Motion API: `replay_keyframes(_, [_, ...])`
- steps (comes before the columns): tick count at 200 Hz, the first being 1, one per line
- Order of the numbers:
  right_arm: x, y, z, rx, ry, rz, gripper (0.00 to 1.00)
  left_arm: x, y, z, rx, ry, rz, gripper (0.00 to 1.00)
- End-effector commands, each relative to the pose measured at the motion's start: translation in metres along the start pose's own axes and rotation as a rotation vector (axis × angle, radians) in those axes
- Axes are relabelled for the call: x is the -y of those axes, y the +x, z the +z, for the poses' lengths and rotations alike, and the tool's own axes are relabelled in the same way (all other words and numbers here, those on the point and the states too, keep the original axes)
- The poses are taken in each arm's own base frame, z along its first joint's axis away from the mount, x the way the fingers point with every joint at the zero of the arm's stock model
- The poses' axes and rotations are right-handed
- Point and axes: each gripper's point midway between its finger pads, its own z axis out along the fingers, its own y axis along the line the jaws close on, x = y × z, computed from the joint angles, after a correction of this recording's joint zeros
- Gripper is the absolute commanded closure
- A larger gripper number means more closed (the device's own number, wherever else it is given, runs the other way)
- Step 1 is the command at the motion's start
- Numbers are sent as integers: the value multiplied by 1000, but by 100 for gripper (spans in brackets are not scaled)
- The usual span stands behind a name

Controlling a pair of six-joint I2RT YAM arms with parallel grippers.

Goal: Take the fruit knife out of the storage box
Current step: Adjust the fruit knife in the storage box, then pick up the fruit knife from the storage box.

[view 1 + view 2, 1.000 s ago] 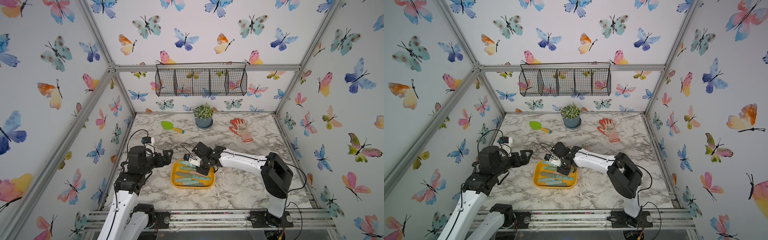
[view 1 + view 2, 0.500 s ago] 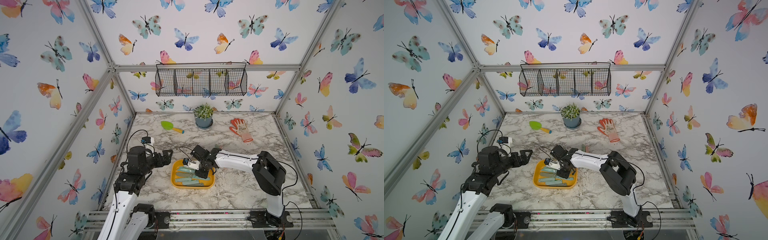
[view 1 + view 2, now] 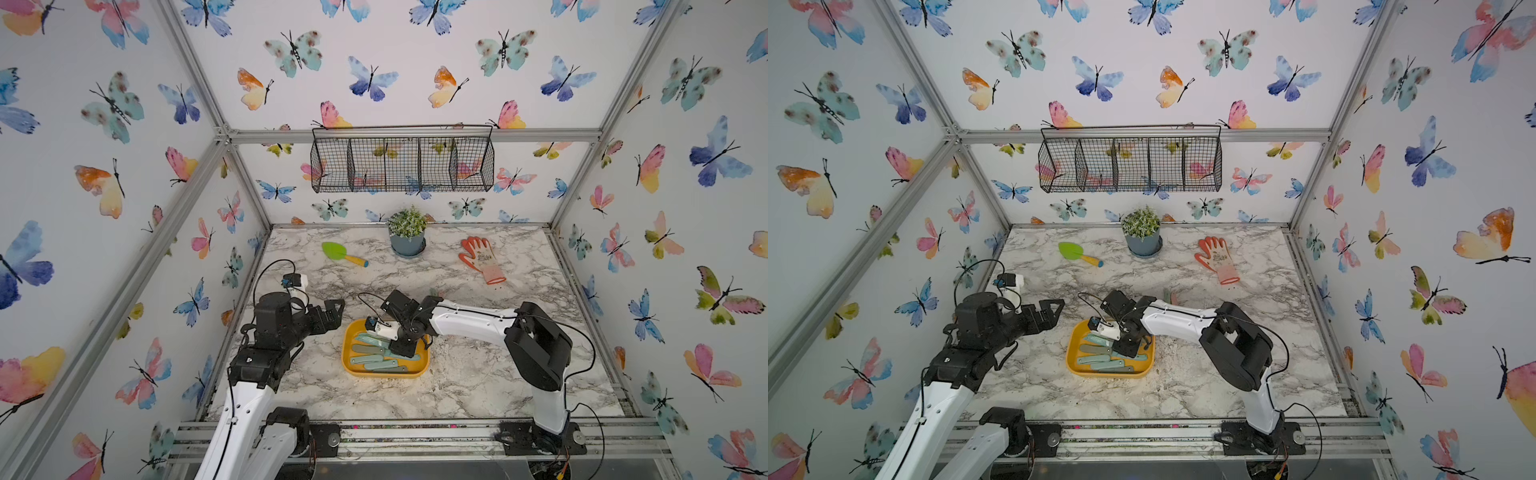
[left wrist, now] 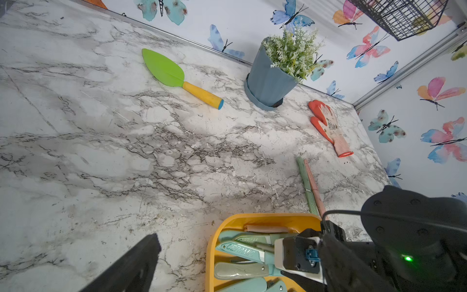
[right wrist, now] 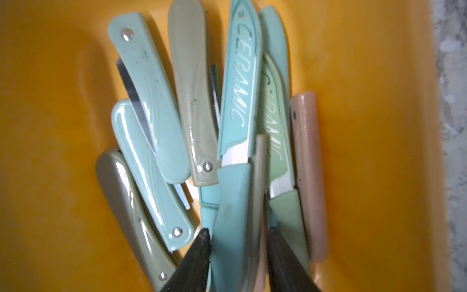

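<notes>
The yellow-orange storage box (image 3: 347, 353) (image 3: 1070, 353) lies at the table's front middle, holding several folding and sheathed knives. A teal fruit knife (image 5: 237, 101) with a "CERAMIC" sheath lies on top of the pile, also seen in the left wrist view (image 4: 240, 249). My right gripper (image 5: 237, 235) (image 3: 405, 351) is down inside the box, open, its two fingers either side of that knife's teal handle and a taupe handle beside it. My left gripper (image 3: 334, 311) hovers open just left of the box, holding nothing.
Two slim knives (image 4: 309, 187), green and pink, lie on the marble beyond the box. Farther back are a green trowel (image 3: 343, 253), a potted plant (image 3: 407, 232) and an orange glove (image 3: 482, 259). A black wire basket (image 3: 403, 162) hangs on the back wall.
The right gripper has moved left and down into the box and its jaws have widened around the teal handle. The left arm has not moved.
</notes>
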Motion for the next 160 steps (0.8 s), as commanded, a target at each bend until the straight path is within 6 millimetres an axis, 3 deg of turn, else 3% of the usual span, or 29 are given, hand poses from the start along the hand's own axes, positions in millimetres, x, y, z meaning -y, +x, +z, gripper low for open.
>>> replay_keyframes(1, [-3,-5,-3,10,-24,-1,66,-1,-2,-1,18,-7,2,2])
replay_keyframes(24, [-3,-3,-2,2,-26,-1,74,-2,-2,-1,19,-11,0,2])
replay_keyframes(57, [-3,-6,-7,16,-22,1,76,-3,-2,-1,19,-14,0,2])
replay_keyframes(160, [12,-23,-61,149,70,79,80,-3,-3,-2,27,-20,0,2])
